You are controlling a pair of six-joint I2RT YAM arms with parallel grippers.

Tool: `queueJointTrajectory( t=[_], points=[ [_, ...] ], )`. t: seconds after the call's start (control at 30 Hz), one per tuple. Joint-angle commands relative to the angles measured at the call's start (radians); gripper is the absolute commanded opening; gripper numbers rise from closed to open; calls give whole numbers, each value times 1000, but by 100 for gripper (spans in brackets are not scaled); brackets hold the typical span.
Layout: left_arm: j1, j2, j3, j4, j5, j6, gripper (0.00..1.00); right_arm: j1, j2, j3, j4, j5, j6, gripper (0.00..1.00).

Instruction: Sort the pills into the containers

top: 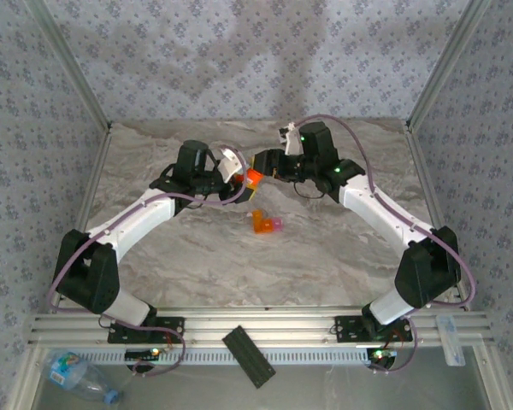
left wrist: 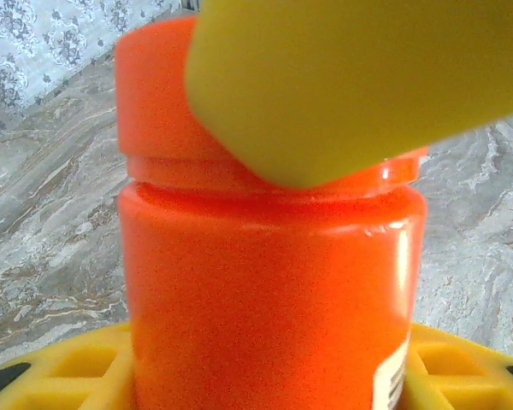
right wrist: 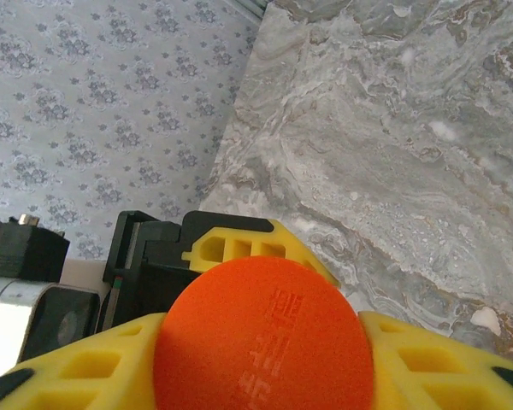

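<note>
1. Now, look near the middle of the table for the orange bottle, at about 12 o'clock from the small orange box with its pink piece.
2. Held round its body by the left gripper, from the 9 o'clock side; jaws pinching the bottle's sides, yellow fingers snug low on each side.
3. Met at the top by the right gripper, from the 2 o'clock side; jaws pressed in on the round lid, with a yellow pad on each side of it.
4. Probably light and stiff, made of hard plastic. Smooth and shiny too, so likely slippery. Not easy to break, but easy to drop.
5. Best to hold the body tight around the middle and grab the lid by its rim for twisting. Squeeze firmly, not too hard.
6. Lifted off the table, not resting on it.
7. As for the small orange box: probably tiny and very light, easy to knock away, so best pinched by its side walls.
</note>
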Motion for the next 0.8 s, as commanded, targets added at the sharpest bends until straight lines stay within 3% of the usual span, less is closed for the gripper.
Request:
queueJointTrajectory(
  t=[0.0, 0.17, 0.3, 0.53, 0.77],
  points=[
    [-2, -9, 31, 29, 45, 4, 0, -25, -12, -8, 20, -25, -73, 41],
    [0, -16, 39, 8, 96, 1, 0, -58, -21, -51, 50, -214, -396, 40],
    [4, -13, 62, -38, 177, -8, 0, -99, -33, -102, 12, -243, -608, 41],
    [7, 2, 74, -56, 210, -19, 0, -133, 17, -95, 14, -311, -592, 39],
    [6, -2, 49, 0, 147, -31, 0, -137, 18, -175, 179, -304, -392, 39]
  ],
)
